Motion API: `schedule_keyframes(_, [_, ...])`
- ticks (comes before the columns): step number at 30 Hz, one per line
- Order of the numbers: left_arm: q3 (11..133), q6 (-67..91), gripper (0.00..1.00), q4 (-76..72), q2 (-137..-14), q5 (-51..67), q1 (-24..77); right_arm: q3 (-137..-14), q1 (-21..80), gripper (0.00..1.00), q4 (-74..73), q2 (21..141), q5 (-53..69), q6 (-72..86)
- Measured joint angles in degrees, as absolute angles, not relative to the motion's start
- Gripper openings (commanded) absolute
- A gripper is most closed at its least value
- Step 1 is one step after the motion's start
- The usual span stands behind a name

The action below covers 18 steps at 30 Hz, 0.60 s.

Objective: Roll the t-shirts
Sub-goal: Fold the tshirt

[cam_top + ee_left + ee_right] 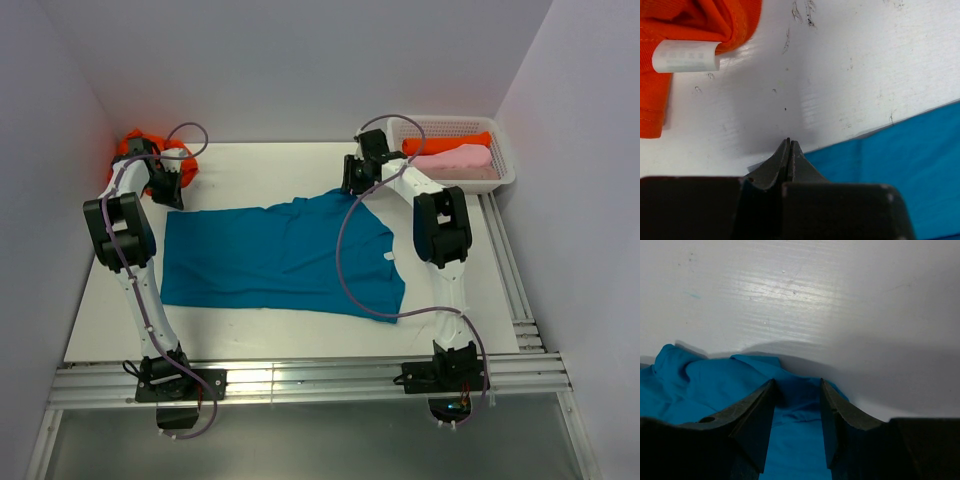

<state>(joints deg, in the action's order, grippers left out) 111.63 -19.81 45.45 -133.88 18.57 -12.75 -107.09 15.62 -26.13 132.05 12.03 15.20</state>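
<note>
A teal-blue t-shirt (280, 255) lies spread flat on the white table. My left gripper (170, 195) hovers at the shirt's far left corner. In the left wrist view it (790, 143) is shut with nothing between the fingers, its tips over bare table right beside the teal edge (890, 175). My right gripper (351, 184) is at the shirt's far right corner. In the right wrist view it (797, 385) is open, its fingers straddling a bunched fold of the teal shirt (705, 385). A crumpled orange-red t-shirt (135, 147) lies at the far left, also in the left wrist view (700, 20).
A white mesh basket (505, 150) at the far right holds a rolled orange-red shirt (445, 142) and a rolled pale pink shirt (455, 160). White walls close the table on three sides. The orange shirt's white label (687, 56) shows.
</note>
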Motion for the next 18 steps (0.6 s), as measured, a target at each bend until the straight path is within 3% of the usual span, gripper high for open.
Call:
schedule_keyframes(4, [111.6,-19.8,0.0,45.5,-133.9,18.5,-12.6,-107.8,15.7,0.44,-26.3,132.1,11.6,15.0])
schedule_keyframes(14, [111.6,-19.8,0.0,45.3,-133.9,18.6,-12.4,-108.9,15.8,0.12,-26.4,132.6,11.3,15.8])
schedule_keyframes(18, [111.2,-19.8,0.0,44.5,-133.8,18.9,-12.3,-108.3,15.8,0.05,-25.8,132.6,10.1,16.7])
